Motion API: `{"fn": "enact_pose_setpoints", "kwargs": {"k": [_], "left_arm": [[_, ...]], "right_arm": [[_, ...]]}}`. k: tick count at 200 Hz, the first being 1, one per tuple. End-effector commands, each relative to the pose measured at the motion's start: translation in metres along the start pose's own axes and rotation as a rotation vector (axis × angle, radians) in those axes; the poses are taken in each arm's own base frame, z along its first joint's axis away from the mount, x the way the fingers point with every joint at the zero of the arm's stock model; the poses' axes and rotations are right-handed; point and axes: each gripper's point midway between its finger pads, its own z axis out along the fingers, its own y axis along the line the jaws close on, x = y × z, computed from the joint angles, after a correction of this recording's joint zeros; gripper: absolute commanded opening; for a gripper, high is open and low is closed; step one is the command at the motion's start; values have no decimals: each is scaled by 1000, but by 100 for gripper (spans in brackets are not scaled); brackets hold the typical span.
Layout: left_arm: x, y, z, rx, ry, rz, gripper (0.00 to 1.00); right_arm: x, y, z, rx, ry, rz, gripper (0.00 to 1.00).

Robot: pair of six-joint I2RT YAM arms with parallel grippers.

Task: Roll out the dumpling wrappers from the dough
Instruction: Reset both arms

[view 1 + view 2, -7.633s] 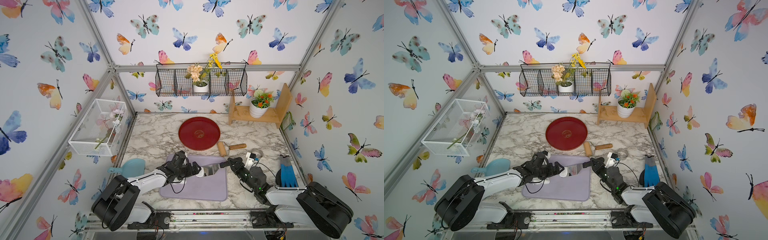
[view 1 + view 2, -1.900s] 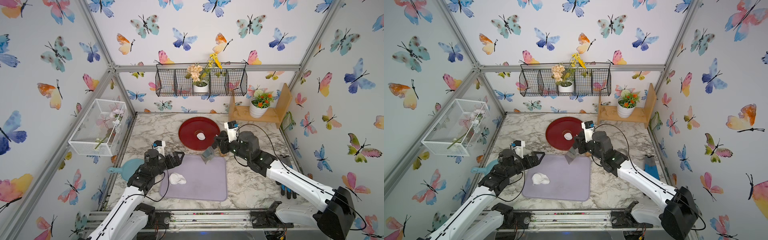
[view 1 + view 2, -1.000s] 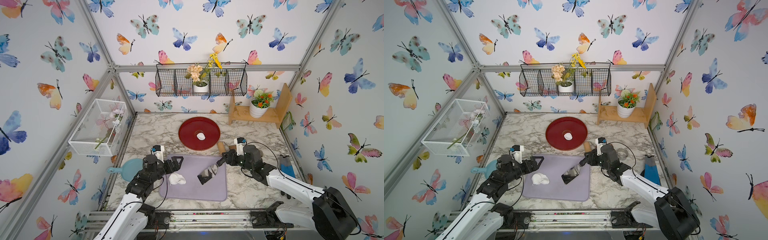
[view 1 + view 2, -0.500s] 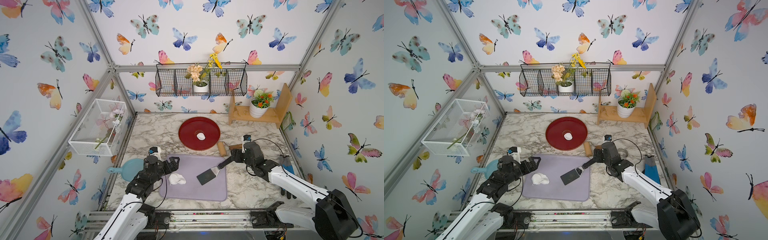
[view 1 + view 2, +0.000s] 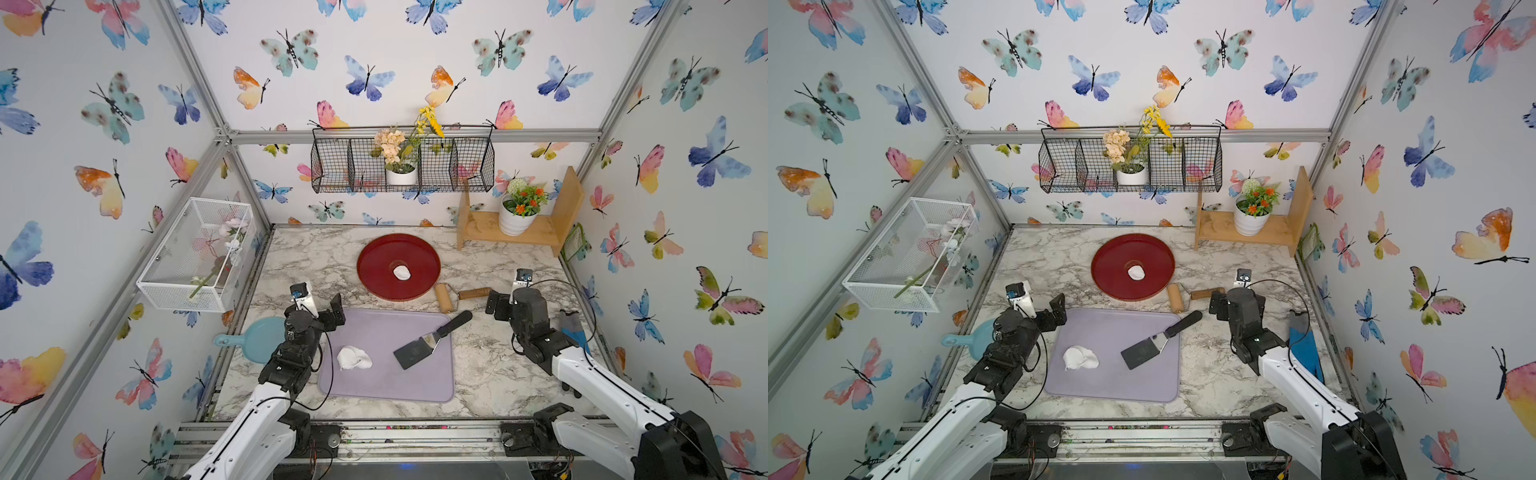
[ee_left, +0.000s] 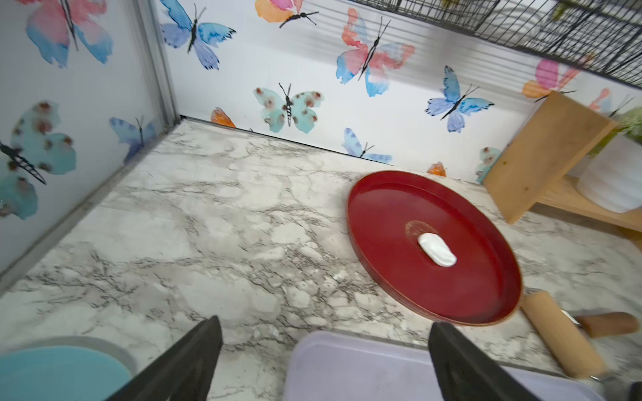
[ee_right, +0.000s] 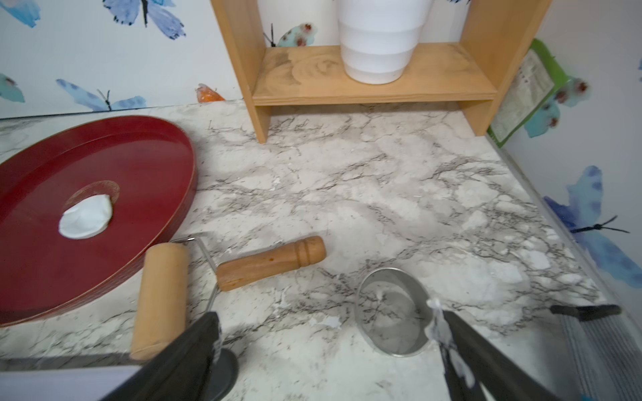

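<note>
Bright, even light; wrist-view edges blurred.

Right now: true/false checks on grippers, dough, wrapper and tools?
1. The right gripper holds the spatula. False: it is open and empty; the spatula lies on the purple mat.
2. One dumpling wrapper lies in the red tray. True.
3. The dough lies on the purple mat. True.
4. The wooden roller lies on the mat. False: it lies on the marble table beside the tray.
5. The left gripper is shut. False: it is open.

white arms [image 5: 257,424], black wrists [image 5: 297,357], black cables [image 5: 332,370]
</note>
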Motion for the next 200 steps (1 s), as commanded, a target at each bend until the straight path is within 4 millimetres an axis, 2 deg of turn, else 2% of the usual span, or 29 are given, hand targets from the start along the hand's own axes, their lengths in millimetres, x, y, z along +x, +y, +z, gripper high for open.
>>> {"fn": "enact_pose_setpoints", "kwargs": {"k": [1,13,27,61,69,82,91,117,130,138,150,161,177,192,200], "left_arm": [[-14,31,19,-126,-98,94,99],[-6,43,28,-142,-97,84,99],[2,49,34,-123,-116,86,99],[23,62,47,-67,-117,54,99],[28,61,51,-51,-111,56,99],[33,47,57,25,-94,113,99],[36,46,59,25,-65,114,99],[36,46,59,22,-65,117,99],[35,46,58,23,-71,116,99],[35,46,59,22,-69,116,99],[35,47,58,21,-69,116,99],[35,47,58,21,-69,116,99],[35,46,59,23,-70,117,99],[36,47,59,20,-68,117,99],[35,46,59,22,-69,117,99]], "right_arm": [[-20,-9,1,-46,-148,-2,98],[-21,-15,0,-68,-219,9,98],[-20,-20,-1,-71,-283,-3,98],[-10,-34,13,-31,-272,-24,98],[-9,-36,16,-32,-278,-25,98],[-7,-39,22,-28,-281,-33,98],[-3,-40,29,-32,-270,-38,98],[5,-42,48,-49,-265,-30,98],[22,-41,61,-52,-215,-32,98],[30,-41,62,-56,-235,-34,98],[17,-39,53,-68,-329,-37,98],[31,-45,62,-34,-214,-31,98],[21,-47,59,-14,-294,-23,98],[30,-48,65,-8,-211,-22,98],[27,-47,63,-17,-244,-26,98]]}}
